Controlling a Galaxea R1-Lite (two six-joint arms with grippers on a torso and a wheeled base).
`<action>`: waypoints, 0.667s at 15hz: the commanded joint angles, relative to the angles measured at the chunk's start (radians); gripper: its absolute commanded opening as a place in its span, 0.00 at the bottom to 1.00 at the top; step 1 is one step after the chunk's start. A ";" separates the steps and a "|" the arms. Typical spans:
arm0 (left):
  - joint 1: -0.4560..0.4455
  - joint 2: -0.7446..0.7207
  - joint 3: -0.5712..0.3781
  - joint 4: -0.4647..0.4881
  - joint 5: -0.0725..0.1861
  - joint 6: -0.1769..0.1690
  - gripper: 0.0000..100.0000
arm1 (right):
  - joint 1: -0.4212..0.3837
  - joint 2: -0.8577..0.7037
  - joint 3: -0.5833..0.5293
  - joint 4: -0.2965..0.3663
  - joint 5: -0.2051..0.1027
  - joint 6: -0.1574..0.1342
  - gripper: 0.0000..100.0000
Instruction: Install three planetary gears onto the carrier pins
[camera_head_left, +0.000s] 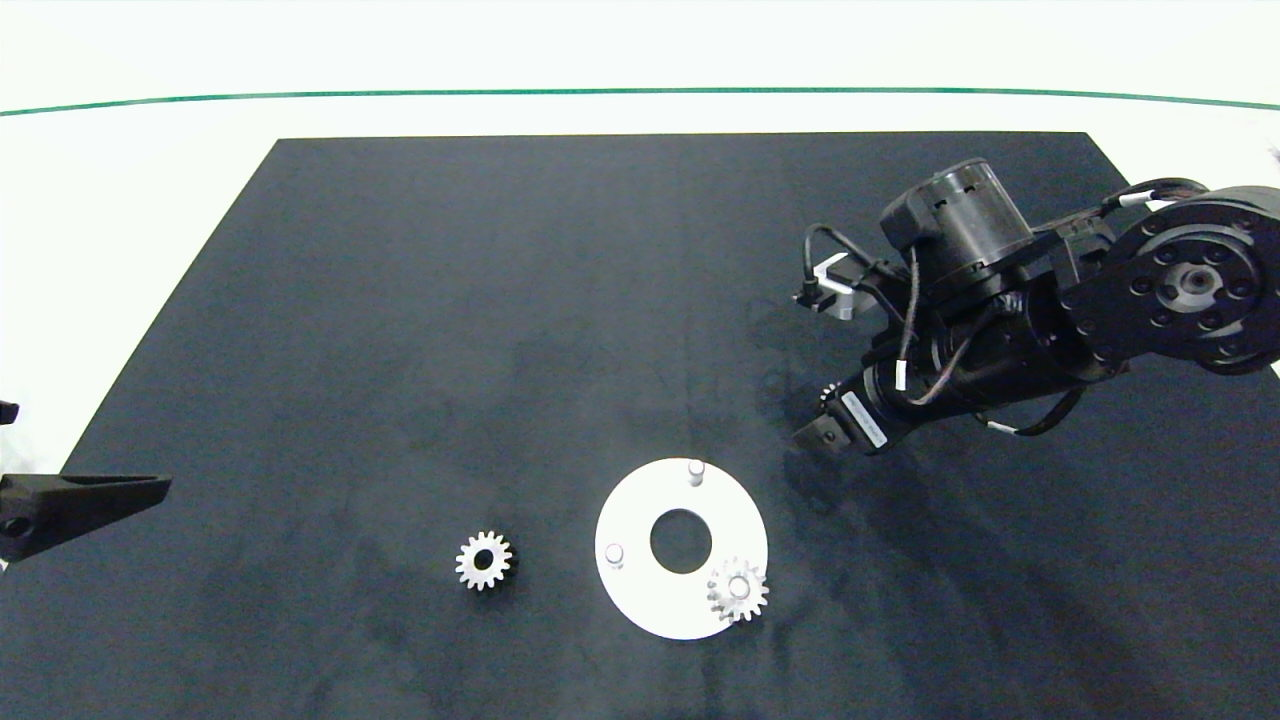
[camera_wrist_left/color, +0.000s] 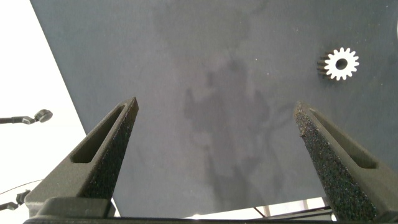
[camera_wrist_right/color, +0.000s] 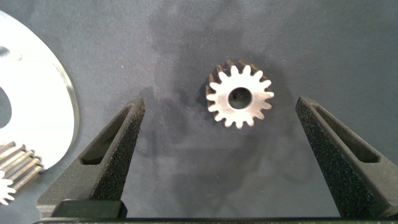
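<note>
The white disc (camera_head_left: 640, 590) lies near the mat's front middle. One planetary gear (camera_head_left: 738, 590) sits on its front-right carrier pin. The far pin (camera_head_left: 696, 468) and the left pin (camera_head_left: 614, 553) stand bare. A second gear (camera_head_left: 484, 560) lies flat on the mat left of the disc, also seen as the gear (camera_wrist_left/color: 341, 63) in the left wrist view. The third gear (camera_wrist_right/color: 240, 96) lies flat on the mat between the fingers of my open right gripper (camera_wrist_right/color: 219, 102), untouched; only its toothed edge (camera_head_left: 826, 393) peeks out from under that gripper (camera_head_left: 818, 415). My left gripper (camera_wrist_left/color: 216, 106) hangs open at the left edge.
A black mat (camera_head_left: 400, 300) covers the white table, whose bare surface shows beyond it at the back and left. The disc's edge (camera_wrist_right/color: 43, 93) lies close beside the right gripper. The right arm's bulk (camera_head_left: 1000, 290) hangs over the mat's right side.
</note>
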 joint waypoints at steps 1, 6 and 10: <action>0.000 0.001 0.000 0.004 0.002 0.001 1.00 | -0.025 0.012 0.003 -0.021 0.017 0.016 0.94; 0.002 0.001 0.000 0.004 0.001 0.001 1.00 | -0.052 0.012 0.008 -0.054 0.043 0.047 0.84; 0.000 0.001 0.000 0.004 0.001 0.001 1.00 | -0.054 0.012 0.008 -0.056 0.052 0.055 0.76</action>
